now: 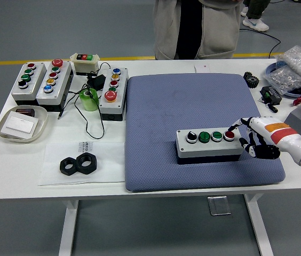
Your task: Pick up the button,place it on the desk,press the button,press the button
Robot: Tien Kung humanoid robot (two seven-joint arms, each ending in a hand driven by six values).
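Note:
A grey button box (210, 142) lies on the blue pad (193, 101), with a black knob, two green buttons and a red button (229, 135) at its right end. My right hand (244, 136) reaches in from the right at the box's right end. Its fingers are mostly closed and hold nothing. One fingertip (229, 128) is beside the red button; contact cannot be told. My left hand is out of view.
Three more button boxes (28, 81) (54, 79) (112, 93), a small switch box (85, 62), a green tape roll (89, 99) and a cable are at the back left. A tray (21, 124) and two black nuts (79, 164) are at the left. A person (193, 26) stands behind the table.

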